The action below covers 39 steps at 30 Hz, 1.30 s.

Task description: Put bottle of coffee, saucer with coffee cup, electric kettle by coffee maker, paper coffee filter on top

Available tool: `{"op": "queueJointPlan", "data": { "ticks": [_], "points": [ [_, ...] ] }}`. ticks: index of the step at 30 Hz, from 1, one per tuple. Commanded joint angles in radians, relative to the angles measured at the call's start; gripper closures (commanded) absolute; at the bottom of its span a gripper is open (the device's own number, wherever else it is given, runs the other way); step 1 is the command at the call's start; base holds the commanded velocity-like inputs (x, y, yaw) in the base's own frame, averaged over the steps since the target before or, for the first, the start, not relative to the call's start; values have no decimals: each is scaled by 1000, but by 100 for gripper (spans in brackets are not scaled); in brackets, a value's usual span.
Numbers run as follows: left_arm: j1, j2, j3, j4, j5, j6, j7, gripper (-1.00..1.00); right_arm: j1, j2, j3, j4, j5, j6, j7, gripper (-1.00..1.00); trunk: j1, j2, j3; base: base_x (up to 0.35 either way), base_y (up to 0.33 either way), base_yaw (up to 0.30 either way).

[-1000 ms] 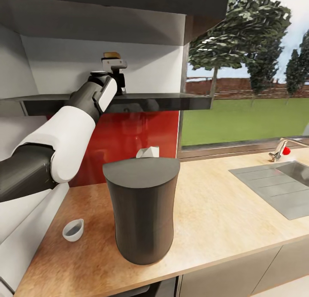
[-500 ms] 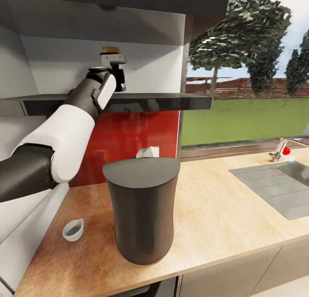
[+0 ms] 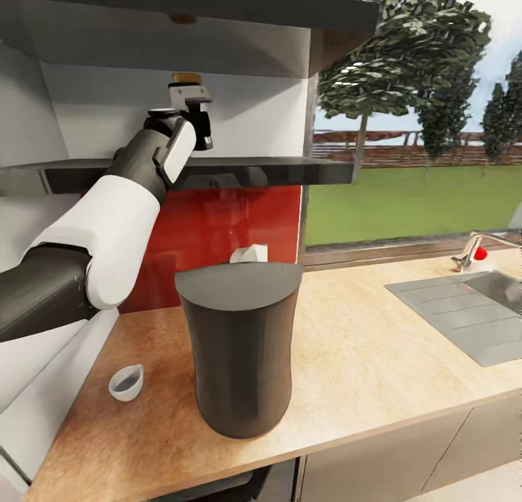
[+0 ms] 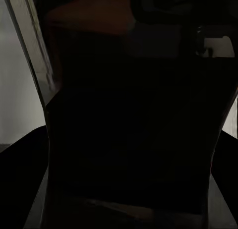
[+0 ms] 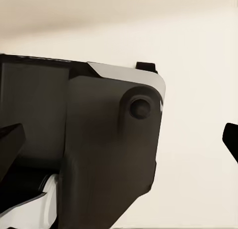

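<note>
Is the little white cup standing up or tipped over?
Standing up. The coffee cup sits on the countertop with its open mouth facing upward, left of the coffee maker.

We record the coffee maker (image 3: 241,350) standing on the surface (image 3: 362,357) near its front edge, with the coffee cup (image 3: 126,382) to its left, apart from it, and the paper coffee filter (image 3: 249,254) behind it by the back wall. The sink (image 3: 464,310) is set into the surface well to the right, tap (image 3: 475,249) behind it. Above, the left gripper (image 3: 194,117) is at the bottle of coffee (image 3: 187,79) over the kitchen shelf (image 3: 254,170).
</note>
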Motion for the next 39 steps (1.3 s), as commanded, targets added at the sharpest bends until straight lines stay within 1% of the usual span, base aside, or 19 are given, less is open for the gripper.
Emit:
{"op": "queueJointPlan", "data": {
  "ticks": [1,12,26,33,39],
  "points": [
    [-1,1,-6,-2,8,5,9,100,0,0,8,-1,-10,4,1,-100,0,-1,-1,-256,-61,0],
    [0,0,-6,-4,8,9,9,100,0,0,7,-1,-10,4,4,-100,0,-1,-1,-298,-89,0],
    [0,1,-5,-4,8,9,9,100,0,0,5,-1,-11,3,6,-100,0,-1,-1,-298,-142,-3],
    [1,1,-5,-4,8,9,9,100,0,0,4,-1,-11,4,6,-100,0,-1,-1,-254,-149,-190],
    [1,0,-5,-4,9,9,9,100,0,0,4,-2,-11,4,6,-100,0,-1,-1,-57,-24,-267]
  ]
}}
